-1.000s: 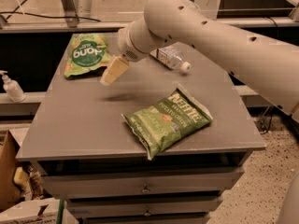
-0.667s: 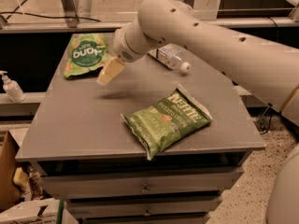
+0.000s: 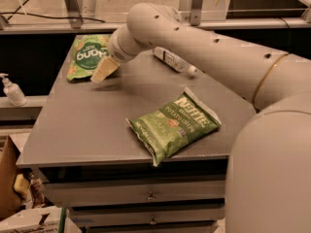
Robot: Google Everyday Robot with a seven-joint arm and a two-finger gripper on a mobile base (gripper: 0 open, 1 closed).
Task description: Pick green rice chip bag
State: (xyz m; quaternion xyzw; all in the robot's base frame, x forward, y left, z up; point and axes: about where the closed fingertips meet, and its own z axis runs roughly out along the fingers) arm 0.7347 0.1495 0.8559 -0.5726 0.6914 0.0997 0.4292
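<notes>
Upper left, we see the pincer (image 3: 104, 70) by the green chip bag's (image 3: 86, 56) right edge on the counter (image 3: 82, 130); whether it is spread, we cannot tell.

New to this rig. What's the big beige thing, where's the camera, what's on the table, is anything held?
The beige tube is the robot's single arm, reaching in from the right. At its tip is the gripper, a two-finger clamp, over the far left corner of the grey table, right beside the green rice chip bag it should pick. There is one camera, looking down across the table from its front; where it is mounted does not show. Also on the table: a larger Kettle chip bag near the front edge and a clear bottle at the back. Nothing looks held; both bags lie flat.
</notes>
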